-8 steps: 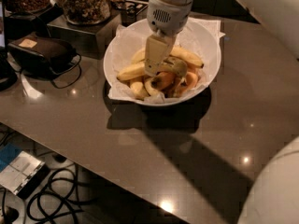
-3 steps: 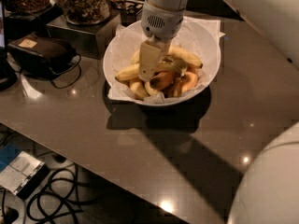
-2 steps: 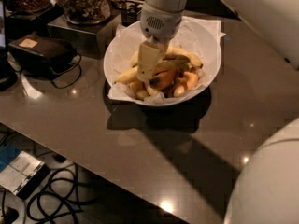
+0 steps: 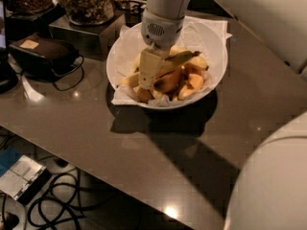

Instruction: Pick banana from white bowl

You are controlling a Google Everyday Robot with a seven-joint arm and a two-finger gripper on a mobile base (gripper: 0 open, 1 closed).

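The white bowl [image 4: 217, 46], lined with crinkled white paper, stands on the dark table and holds several banana and orange pieces. My gripper [image 4: 149, 78] reaches down from above into the left middle of the bowl. It is closing on the banana [image 4: 177, 61], a long yellow one that slants up to the right out of the pile, with its tip near the bowl's middle. The dark end of another, orange-brown fruit lies low by my fingers [image 4: 147, 67]. The fruit under my gripper is hidden.
A black device with a cable [image 4: 44, 52] lies left of the bowl. Glass jars [image 4: 87, 2] stand on a box behind it. Cables [image 4: 53, 206] and a box lie on the floor below the table's front edge. My white body [image 4: 274, 181] fills the lower right.
My gripper is closing on the banana among the fruit. The banana's free end has tipped up to the right, above the other pieces.
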